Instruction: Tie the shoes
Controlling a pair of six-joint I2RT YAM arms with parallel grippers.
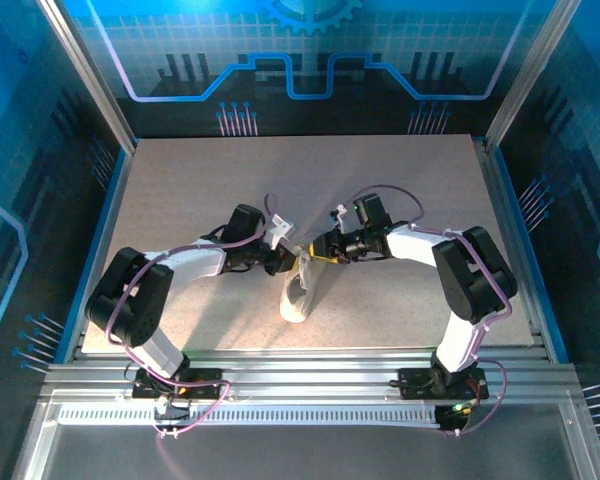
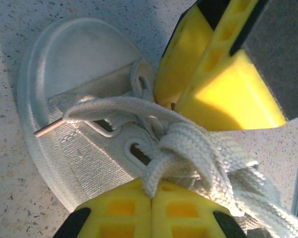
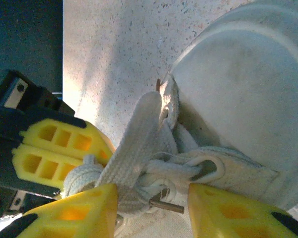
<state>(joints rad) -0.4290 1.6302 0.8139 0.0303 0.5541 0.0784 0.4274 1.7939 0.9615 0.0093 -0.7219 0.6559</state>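
One white sneaker [image 1: 298,298] sits mid-counter [image 1: 400,200], with two claws meeting over it.

It is a low-top with a pale sole and rounded toe; its thin white laces [image 2: 188,144] are bunched loosely, one metal-tipped end poking out. The left claw [image 2: 151,210] is clamped tight on a lace strand. The right claw [image 3: 151,198] is partly spread with lace lying between its fingers, not clearly gripped. The heel is cut off in both wrist views.

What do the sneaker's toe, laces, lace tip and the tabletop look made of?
Small white low-top sneaker: smooth matte toe, likely rubber or synthetic leather; the side panel shows a cloth weave.
Flat white woven laces: visible braid, probably cotton or polyester.
Thin lace tip: shiny, metal-looking, perhaps plastic.
Speckled pale tabletop: matte, stone-like laminate.
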